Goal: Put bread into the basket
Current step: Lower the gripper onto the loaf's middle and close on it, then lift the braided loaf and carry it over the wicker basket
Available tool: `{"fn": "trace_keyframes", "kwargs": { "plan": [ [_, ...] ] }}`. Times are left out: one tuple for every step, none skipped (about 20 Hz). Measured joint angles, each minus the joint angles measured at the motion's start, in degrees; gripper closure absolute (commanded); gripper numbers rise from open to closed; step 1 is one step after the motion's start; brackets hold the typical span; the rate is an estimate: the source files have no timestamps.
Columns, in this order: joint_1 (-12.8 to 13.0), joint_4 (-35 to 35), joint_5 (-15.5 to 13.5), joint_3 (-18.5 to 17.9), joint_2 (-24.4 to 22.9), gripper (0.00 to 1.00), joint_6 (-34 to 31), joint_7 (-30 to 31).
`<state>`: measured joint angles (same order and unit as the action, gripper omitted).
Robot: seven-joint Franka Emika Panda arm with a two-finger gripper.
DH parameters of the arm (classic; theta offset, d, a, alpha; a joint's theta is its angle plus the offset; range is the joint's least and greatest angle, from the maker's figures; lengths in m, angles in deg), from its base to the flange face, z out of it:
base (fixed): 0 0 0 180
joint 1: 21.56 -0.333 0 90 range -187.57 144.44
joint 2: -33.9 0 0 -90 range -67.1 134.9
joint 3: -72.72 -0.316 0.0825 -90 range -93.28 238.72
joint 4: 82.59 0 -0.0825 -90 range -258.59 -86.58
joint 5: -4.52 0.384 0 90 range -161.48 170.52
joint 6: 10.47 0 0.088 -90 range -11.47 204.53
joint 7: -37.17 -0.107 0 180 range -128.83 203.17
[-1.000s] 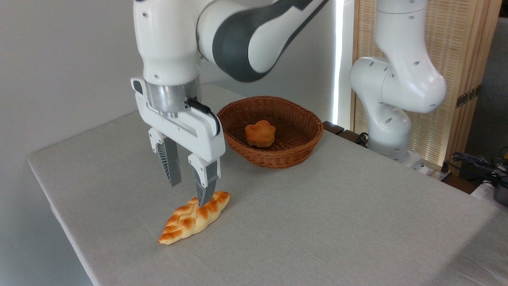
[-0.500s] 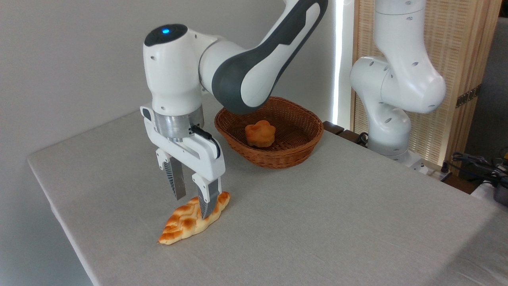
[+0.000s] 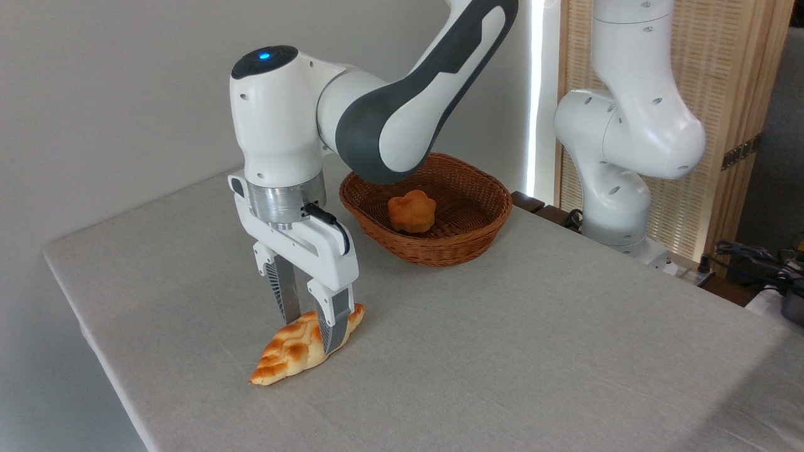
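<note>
— What has the tool got?

— Its ribbed grey fingers straddle the braided, leaf-shaped bread, one each side; whether they actually pinch it, I cannot tell. The loaf lies flat on the pale cloth-covered worktop.

— And the basket?

— Oval woven wicker, well apart behind, with a flower-shaped orange bun inside.

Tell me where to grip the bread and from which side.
Grip the bread across its narrow width, near the middle or slightly toward the far end, coming straight down. It lies flat on the table, long with pointed ends. The end effector already straddles it there.
</note>
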<state>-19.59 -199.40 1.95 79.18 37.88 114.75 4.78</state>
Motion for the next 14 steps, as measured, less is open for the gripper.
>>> {"fn": "trace_keyframes", "kwargs": {
  "plan": [
    [0.1,-0.2,0.0,0.1,0.0,0.61,0.0,0.0],
    [0.2,-0.3,0.0,0.1,0.0,0.74,0.0,0.0],
    [0.2,-0.4,0.0,0.2,0.1,0.79,0.0,0.0],
    [0.3,-0.5,0.0,0.2,0.1,0.88,0.0,0.0],
    [0.3,-0.5,0.0,0.2,0.2,0.91,0.0,0.0],
    [0.3,-0.5,0.0,0.2,0.3,0.92,0.0,0.0],
    [0.3,-0.5,0.1,0.2,0.4,0.96,0.0,0.0],
    [0.3,-0.5,0.1,0.2,0.5,0.97,0.0,0.0],
    [0.3,-0.5,0.1,0.2,0.6,0.97,0.0,0.0],
    [0.3,-0.5,0.1,0.2,0.6,0.97,0.0,0.0],
    [0.3,-0.5,0.1,0.2,0.6,0.97,0.0,0.0],
    [0.3,-0.5,0.1,0.2,0.6,0.97,0.1,0.0],
    [0.3,-0.5,0.1,0.2,0.6,0.96,0.1,0.0],
    [0.3,-0.5,0.1,0.2,0.6,0.96,0.1,0.0]
  ]
}}
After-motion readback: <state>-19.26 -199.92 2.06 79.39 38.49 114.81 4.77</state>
